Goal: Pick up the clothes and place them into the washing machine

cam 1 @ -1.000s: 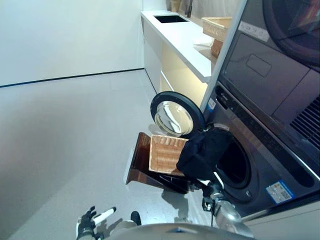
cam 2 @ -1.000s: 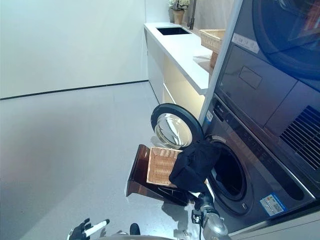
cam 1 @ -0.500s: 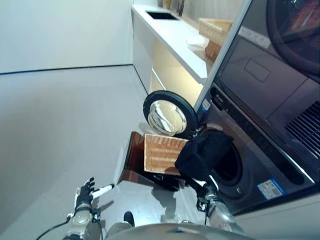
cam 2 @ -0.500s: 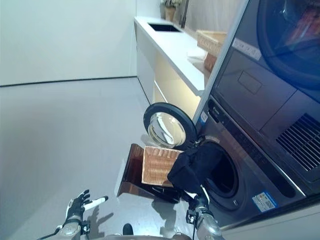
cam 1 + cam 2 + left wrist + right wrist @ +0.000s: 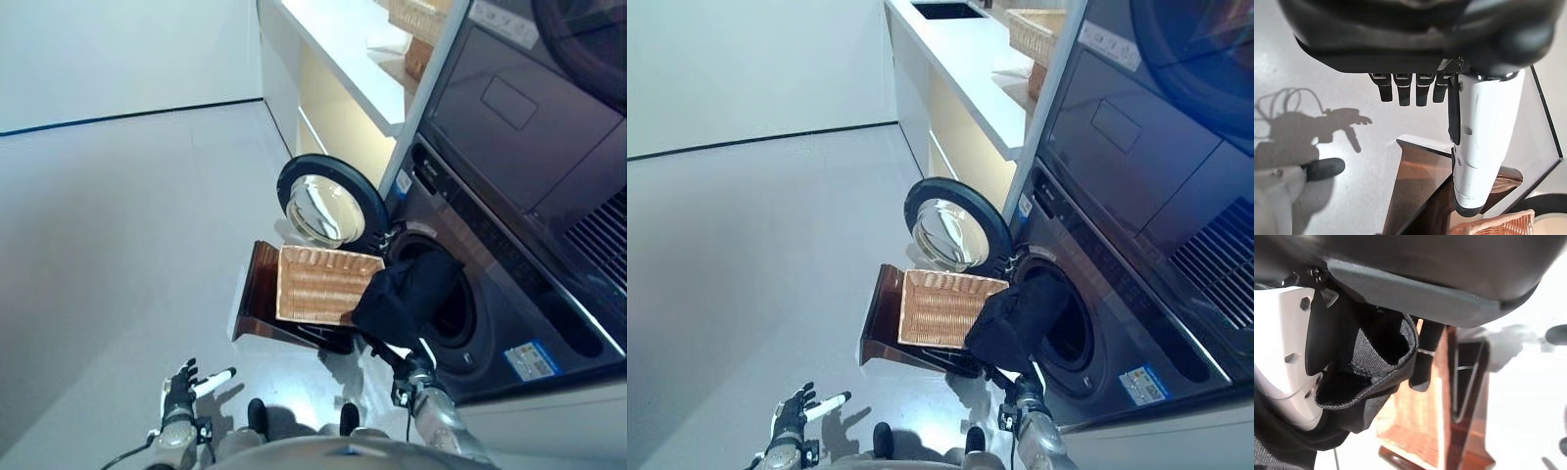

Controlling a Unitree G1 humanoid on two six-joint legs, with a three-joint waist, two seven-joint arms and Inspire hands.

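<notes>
- Grey floor point(image 5: 118, 215) spreads smooth from the robot out to a white wall.
- Nearest, the left hand point(image 5: 182, 385) hangs low over that floor, well away from the machines, its fingers point(image 5: 1400, 90) straight and apart, holding nothing.
- Over on the other side, the right hand point(image 5: 1024, 392) is raised, its fingers point(image 5: 1422, 362) and white-covered thumb clamped on a fold of a black garment point(image 5: 402, 294).
- That garment hangs bunched just in front of the washing machine's round opening point(image 5: 456, 308), partly covering it; whether any of it is inside I cannot tell.
- Beside it, a wicker basket point(image 5: 318, 284) sits tilted on a brown wooden stand point(image 5: 257, 294).
- Behind the basket, the washing machine's door point(image 5: 326, 206) stands swung open.
- Farther back, a white table point(image 5: 358, 59) runs along the wall, with another wicker basket point(image 5: 1038, 24) on it.
</notes>
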